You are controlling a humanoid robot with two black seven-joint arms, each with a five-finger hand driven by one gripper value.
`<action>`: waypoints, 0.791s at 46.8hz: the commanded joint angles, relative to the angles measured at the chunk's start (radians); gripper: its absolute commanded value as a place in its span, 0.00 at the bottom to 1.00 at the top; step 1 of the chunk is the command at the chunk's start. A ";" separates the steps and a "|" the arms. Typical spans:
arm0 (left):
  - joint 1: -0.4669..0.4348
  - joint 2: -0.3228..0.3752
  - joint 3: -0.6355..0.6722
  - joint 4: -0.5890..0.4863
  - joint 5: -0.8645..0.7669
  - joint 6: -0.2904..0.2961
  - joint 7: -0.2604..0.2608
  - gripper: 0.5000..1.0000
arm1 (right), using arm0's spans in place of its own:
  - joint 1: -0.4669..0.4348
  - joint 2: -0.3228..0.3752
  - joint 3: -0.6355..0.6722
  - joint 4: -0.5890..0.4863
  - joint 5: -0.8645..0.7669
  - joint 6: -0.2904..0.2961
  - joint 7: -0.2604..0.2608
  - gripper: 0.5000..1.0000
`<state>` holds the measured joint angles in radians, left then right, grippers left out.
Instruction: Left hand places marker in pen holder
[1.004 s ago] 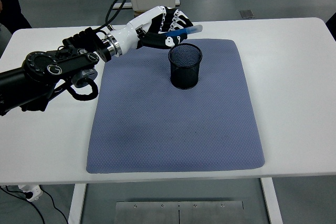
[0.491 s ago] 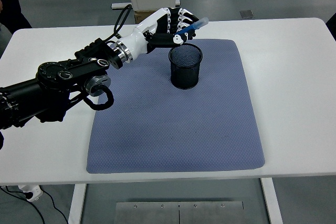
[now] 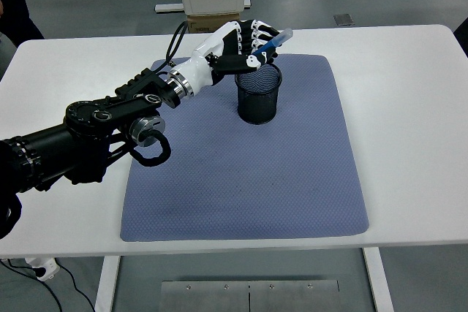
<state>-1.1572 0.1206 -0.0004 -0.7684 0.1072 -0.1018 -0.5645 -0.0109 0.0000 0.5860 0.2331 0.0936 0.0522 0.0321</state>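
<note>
White table fills the view, and a blue-grey mat covers its middle, the mat's near edge lying toward six o'clock. The left arm enters at nine o'clock and reaches diagonally up toward one o'clock across the mat's far left corner. Past the mat's centre, toward twelve o'clock, a black mesh pen holder stands upright on the mat; its inside looks dark and I cannot tell whether anything lies in it. Just beyond and above its rim, the left hand has its fingers curled around a blue marker, gripping it. The marker is tilted, its pale tip pointing up toward one o'clock, its lower end over the holder's far rim, not yet inside.
</note>
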 commanded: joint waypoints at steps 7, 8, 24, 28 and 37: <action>0.002 -0.015 -0.010 0.004 0.000 0.004 0.003 0.45 | 0.000 0.000 0.000 0.000 0.000 0.000 0.000 1.00; 0.002 -0.015 -0.010 0.004 -0.001 0.004 0.003 0.52 | 0.000 0.000 0.000 0.000 0.000 0.000 0.000 1.00; -0.007 -0.006 -0.095 0.004 -0.047 0.002 0.003 1.00 | 0.000 0.000 0.000 0.000 0.000 0.000 0.000 1.00; -0.010 0.010 -0.122 0.004 -0.046 0.002 0.003 1.00 | 0.000 0.000 0.000 0.000 0.000 0.000 0.000 1.00; -0.006 0.070 -0.142 0.015 -0.017 0.002 0.005 1.00 | 0.000 0.000 0.000 0.000 0.000 0.000 0.000 1.00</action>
<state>-1.1674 0.1750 -0.1431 -0.7604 0.0826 -0.0986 -0.5608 -0.0110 0.0001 0.5860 0.2330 0.0936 0.0520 0.0321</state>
